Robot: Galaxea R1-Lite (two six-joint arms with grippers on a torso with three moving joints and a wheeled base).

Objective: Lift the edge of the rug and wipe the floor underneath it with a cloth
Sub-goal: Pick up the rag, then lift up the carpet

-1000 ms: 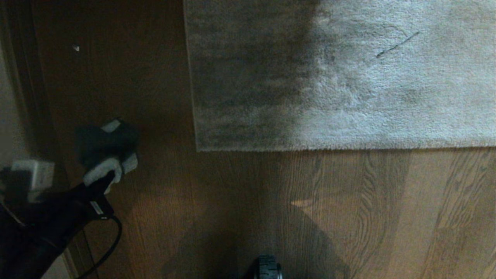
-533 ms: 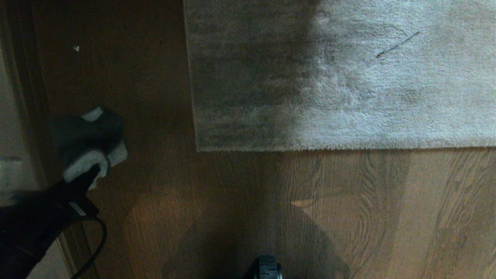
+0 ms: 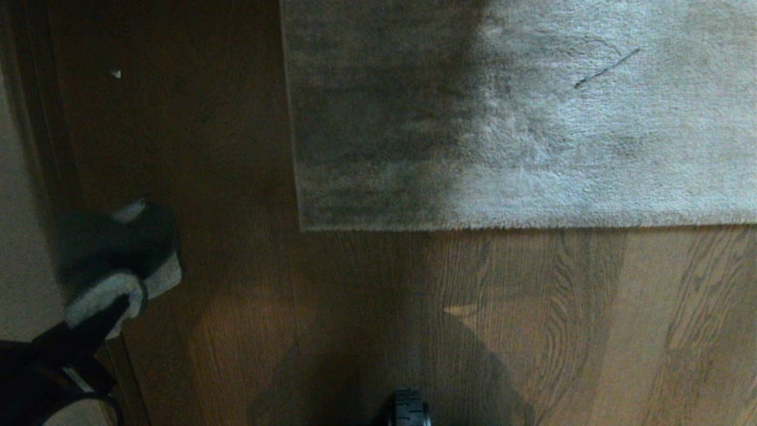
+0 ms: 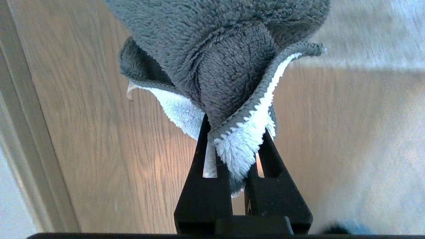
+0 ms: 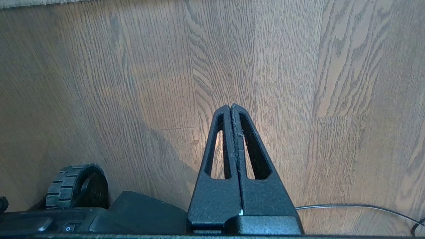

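The left hand point(image 4: 236, 127) pinches the fluffy grey-and-white cloth point(image 4: 229, 66) above the wood-grain floor point(image 3: 248, 331), well left of the flat, short-pile rug point(image 3: 532, 118). The right hand point(image 5: 231, 107), pressed together, hangs near a ribbed wheel point(image 5: 78, 186).

The right hand point(image 5: 230, 107), fingers pressed together and empty, hangs over the floor point(image 5: 282, 66), with a ridged black wheel point(image 5: 71, 186) nearby and a thin cable point(image 5: 348, 206) trailing alongside.
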